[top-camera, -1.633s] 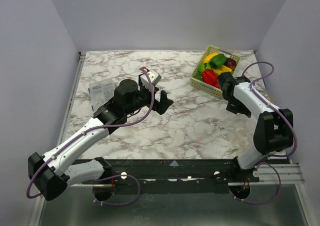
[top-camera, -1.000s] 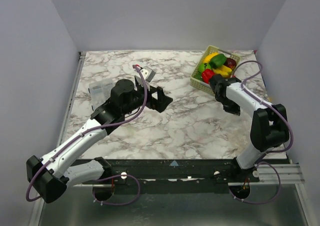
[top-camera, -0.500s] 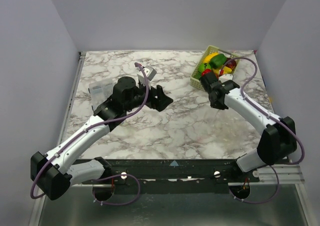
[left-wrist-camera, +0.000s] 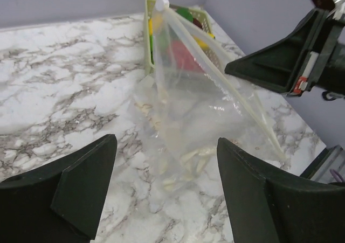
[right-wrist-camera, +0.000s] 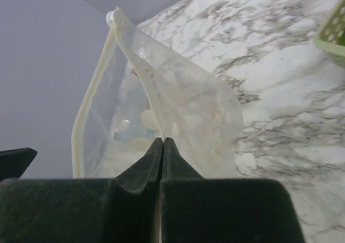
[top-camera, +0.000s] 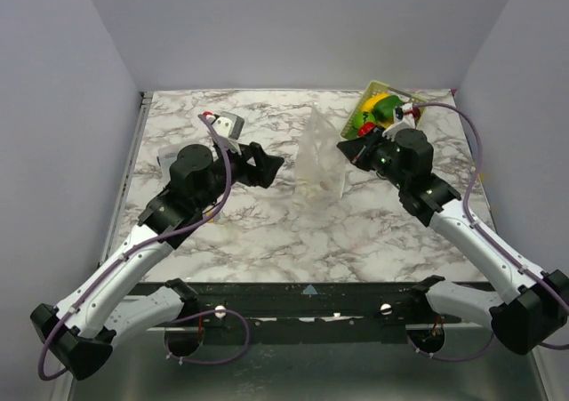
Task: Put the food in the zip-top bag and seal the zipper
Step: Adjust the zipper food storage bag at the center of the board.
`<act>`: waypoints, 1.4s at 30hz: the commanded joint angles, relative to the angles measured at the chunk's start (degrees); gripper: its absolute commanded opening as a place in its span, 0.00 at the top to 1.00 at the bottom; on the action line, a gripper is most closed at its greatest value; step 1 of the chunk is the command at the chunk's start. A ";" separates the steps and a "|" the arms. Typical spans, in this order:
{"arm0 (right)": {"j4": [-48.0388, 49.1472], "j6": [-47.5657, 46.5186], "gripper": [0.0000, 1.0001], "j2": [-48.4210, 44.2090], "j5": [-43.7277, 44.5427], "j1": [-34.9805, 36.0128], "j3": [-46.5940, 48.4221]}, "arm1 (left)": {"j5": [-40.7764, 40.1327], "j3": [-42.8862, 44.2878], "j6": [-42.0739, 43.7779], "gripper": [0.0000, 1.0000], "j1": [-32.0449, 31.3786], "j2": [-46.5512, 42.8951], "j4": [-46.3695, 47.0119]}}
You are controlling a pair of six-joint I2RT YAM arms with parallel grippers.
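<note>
Plainly, right tool [right-wrist-camera: 163, 140] pinches zip-top bag [top-camera: 318, 159] upright; left tool [left-wrist-camera: 166, 141] gapes nearby.

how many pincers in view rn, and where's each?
2. Left pincer is open, facing the zip-top bag from its left, apparently not touching. Right pincer is shut on the bag's edge, holding it up. Neither is hidden.

Food [left-wrist-camera: 187, 12] blurred behind bag [left-wrist-camera: 205, 119] (basket [left-wrist-camera: 148, 16] too) — pieces indistinct.
</note>
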 commanded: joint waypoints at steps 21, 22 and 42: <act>15.21 2.57 0.99 9.28 21.87 20.55 -1.32 | -13.98 7.15 0.65 0.43 -0.85 10.59 -10.17; 15.02 2.48 0.99 9.30 22.63 20.88 -1.17 | -14.47 7.67 0.56 0.44 -0.85 10.97 -10.92; 9.70 2.55 0.99 12.38 41.52 31.01 3.14 | -12.04 9.86 3.89 0.76 -1.37 14.04 -14.10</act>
